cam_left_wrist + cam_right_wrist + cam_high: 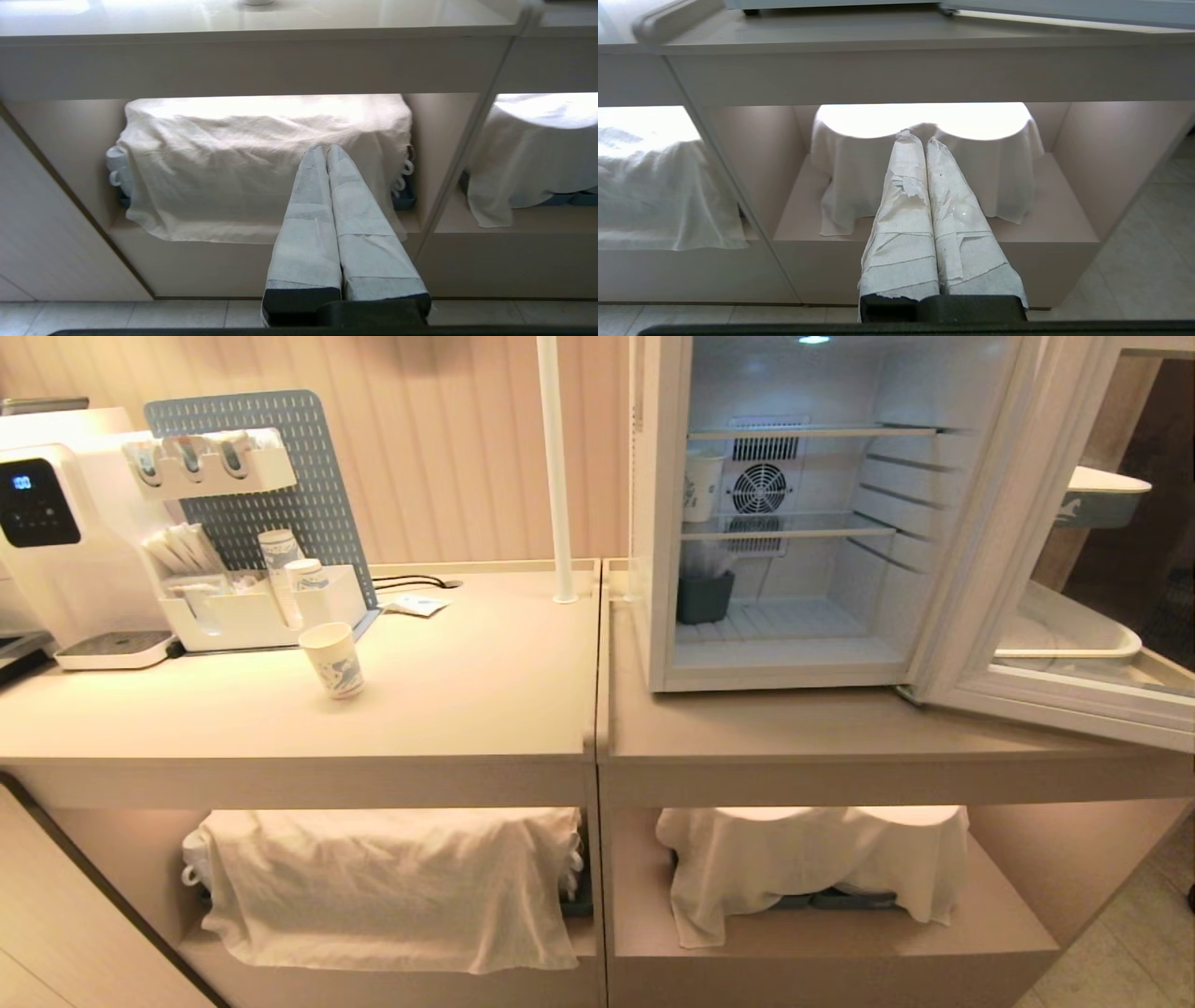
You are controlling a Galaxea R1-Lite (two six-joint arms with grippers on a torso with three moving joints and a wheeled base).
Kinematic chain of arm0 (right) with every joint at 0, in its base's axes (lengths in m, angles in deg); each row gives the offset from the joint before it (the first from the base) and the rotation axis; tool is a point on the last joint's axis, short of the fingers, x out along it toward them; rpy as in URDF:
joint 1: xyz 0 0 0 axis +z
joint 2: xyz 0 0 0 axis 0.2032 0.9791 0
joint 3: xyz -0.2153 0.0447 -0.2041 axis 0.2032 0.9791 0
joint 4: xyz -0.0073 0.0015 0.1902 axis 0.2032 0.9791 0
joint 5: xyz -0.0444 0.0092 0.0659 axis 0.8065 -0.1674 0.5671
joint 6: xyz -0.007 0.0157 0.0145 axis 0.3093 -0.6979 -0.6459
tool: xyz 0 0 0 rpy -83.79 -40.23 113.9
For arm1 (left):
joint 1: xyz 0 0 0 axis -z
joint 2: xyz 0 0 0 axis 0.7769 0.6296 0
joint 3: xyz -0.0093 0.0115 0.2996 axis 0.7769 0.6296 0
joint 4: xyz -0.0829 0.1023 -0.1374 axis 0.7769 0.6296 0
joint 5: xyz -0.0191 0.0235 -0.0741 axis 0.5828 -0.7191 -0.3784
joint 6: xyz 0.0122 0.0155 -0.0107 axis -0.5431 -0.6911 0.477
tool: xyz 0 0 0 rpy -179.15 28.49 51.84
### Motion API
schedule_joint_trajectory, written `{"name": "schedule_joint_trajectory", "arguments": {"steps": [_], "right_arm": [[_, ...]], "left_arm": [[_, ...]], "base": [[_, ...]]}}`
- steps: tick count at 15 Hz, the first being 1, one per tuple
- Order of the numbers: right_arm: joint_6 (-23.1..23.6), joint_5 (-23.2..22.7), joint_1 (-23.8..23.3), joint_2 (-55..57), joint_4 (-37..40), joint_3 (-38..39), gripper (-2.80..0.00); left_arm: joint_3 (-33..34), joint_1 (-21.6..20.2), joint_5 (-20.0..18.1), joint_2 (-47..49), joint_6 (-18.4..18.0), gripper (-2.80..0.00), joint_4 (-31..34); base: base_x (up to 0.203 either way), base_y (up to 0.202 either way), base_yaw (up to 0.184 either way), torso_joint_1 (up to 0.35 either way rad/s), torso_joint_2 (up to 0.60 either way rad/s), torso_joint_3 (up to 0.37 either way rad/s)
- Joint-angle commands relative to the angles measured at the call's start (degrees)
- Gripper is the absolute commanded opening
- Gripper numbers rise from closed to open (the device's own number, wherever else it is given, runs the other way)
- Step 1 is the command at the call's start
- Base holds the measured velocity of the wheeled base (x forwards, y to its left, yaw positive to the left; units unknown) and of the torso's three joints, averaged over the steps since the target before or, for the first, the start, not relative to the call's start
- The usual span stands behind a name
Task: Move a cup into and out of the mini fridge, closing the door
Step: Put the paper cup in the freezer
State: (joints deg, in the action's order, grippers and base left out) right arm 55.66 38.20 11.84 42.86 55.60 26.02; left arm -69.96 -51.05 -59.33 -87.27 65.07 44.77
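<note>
**Open fridge, cup far off on the left, both arms low**

Pale ribbed panelling backs a long beige tabletop (485, 709) made of two units butted together, with lit shelves beneath where white cloths (392, 887) drape over stored crockery. On the left unit the cup (333, 659) with the blue swirl stands upright and alone, just in front of a white organiser tray (252, 616) and near a white drinks machine (56, 541). On the right unit the mini fridge (789, 513) stands with the door (1055, 551) swung wide to the right, its glass panel jutting out over the tabletop's near right edge. Another white cup (702, 485) already sits on the middle shelf at the far left, and a dark container (705, 597) sits on the fridge floor below it.

Neither arm shows in the head view. The left pincer (325, 151) hangs low before the left shelf, its taped fingers pressed together on nothing; the right pincer (915, 138) does the same before the right shelf.

The risks, as I judge them: the paper cup is light and tapered, so a hard squeeze could crush it and a glancing approach could tip it. The white pole (557, 467) rising between cup and fridge stands near any carry path. Inside, the shelved cup crowds the left side, so a careless placement could knock it. The protruding door could be struck by a rising right arm.
</note>
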Motion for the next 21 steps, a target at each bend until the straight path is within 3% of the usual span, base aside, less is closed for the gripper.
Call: {"name": "schedule_joint_trajectory", "arguments": {"steps": [1,21], "right_arm": [[0.0,0.0,0.0,0.1,0.0,0.0,-2.80],[0.0,0.1,0.1,0.1,-0.1,0.0,-2.80]], "left_arm": [[0.0,0.0,0.1,0.1,-0.1,-2.80,0.0],[0.0,0.0,0.1,0.1,0.2,-2.80,-0.1]], "base": [[0.000,0.193,0.001,-0.002,0.01,0.007],[0.000,0.193,0.000,0.003,0.00,0.002]]}}
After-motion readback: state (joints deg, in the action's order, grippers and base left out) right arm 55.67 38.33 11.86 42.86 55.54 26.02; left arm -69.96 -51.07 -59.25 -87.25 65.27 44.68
